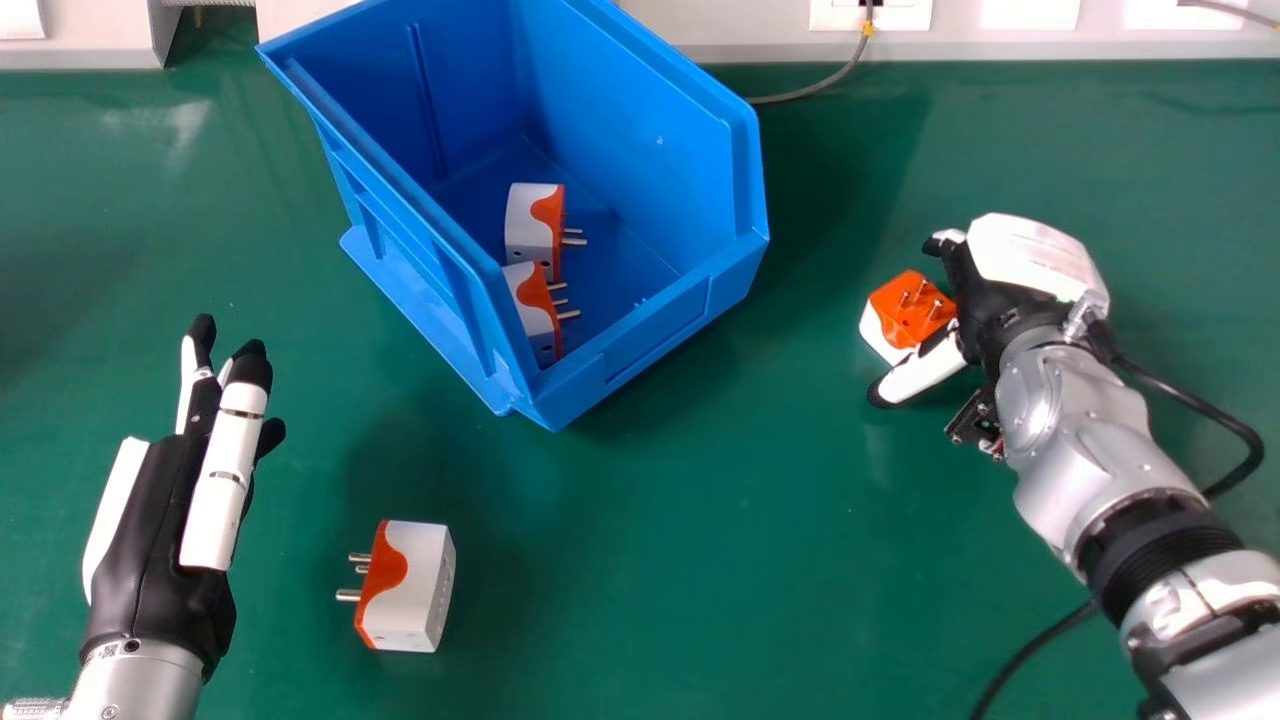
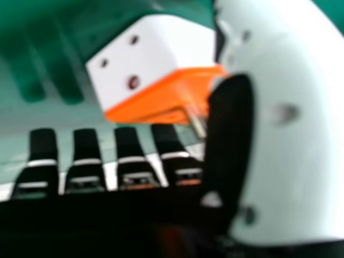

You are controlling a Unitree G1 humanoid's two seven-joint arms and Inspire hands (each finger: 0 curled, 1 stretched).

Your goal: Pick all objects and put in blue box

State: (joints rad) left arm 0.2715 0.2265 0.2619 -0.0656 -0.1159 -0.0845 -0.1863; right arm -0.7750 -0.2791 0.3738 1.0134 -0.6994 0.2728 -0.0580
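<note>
In the head view, the orange-and-white plug adapter [image 1: 910, 312] lies between the thumb [image 1: 925, 370] and fingers of the right hand [image 1: 1035, 255], to the right of the blue box [image 1: 655, 125]. That hand is open, its fingers extended and not wrapped round the adapter; I cannot tell whether the thumb touches it. The right hand view brings out round holes in a white face of this adapter, while the head view looks onto its orange face and upturned pins. The head view also shows 2 adapters [image 1: 530, 225] inside the box and 1 loose adapter [image 1: 415, 585] on the table [image 1: 700, 560], just beside the left hand [image 1: 150, 540], which is open with straight fingers. The adapters are chunky blocks of hard, smooth plastic with curved orange edging and shiny metal pins. The box has smooth, angled plastic walls, ribs outside and a low front lip; the table's green surface carries soft reflections.
</note>
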